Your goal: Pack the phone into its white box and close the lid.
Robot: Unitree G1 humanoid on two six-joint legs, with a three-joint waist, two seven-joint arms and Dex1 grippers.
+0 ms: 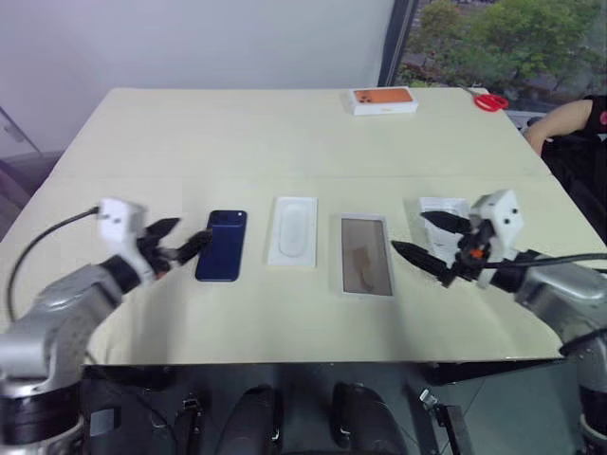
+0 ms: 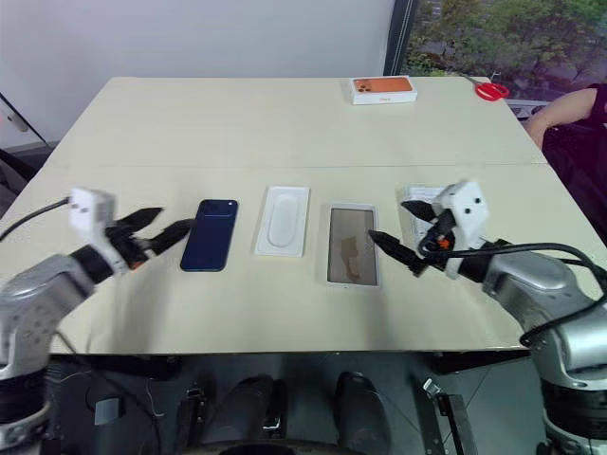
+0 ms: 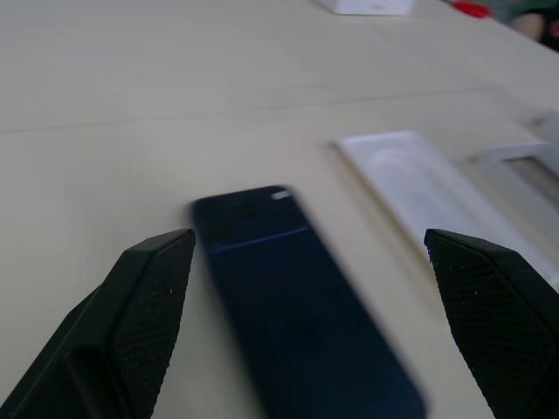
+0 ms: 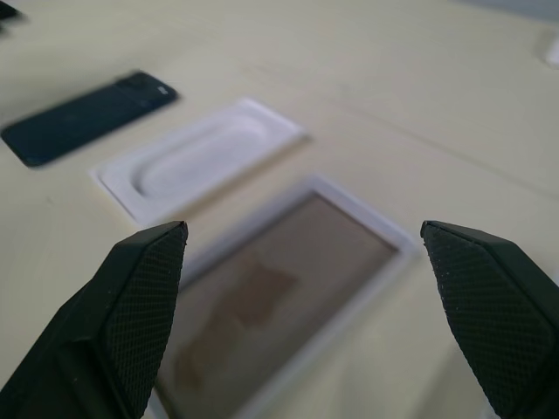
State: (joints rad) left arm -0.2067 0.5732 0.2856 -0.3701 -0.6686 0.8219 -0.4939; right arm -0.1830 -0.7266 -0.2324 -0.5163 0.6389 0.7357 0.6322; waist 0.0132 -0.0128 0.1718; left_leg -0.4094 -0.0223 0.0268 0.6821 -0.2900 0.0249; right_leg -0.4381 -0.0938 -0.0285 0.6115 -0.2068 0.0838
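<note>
The dark navy phone (image 1: pixel 222 245) lies flat on the cream table, left of centre. My left gripper (image 1: pixel 193 230) hovers open just beside its left edge, its black fingers (image 3: pixel 144 297) spread on either side of the phone in the left wrist view. The white box (image 1: pixel 366 255), an open tray with a brownish floor, lies right of centre. To its right my right gripper (image 1: pixel 408 232) is open and points toward the box (image 4: pixel 279 297). A flat white piece that looks like the lid (image 1: pixel 438 207) lies behind the right gripper, mostly hidden.
A flat white insert (image 1: pixel 293 230) with an oval recess lies between phone and box. At the table's far edge stand an orange-topped white box (image 1: pixel 383 100) and red scissors (image 1: pixel 490 101). A person's arm (image 1: pixel 564 121) shows at the far right.
</note>
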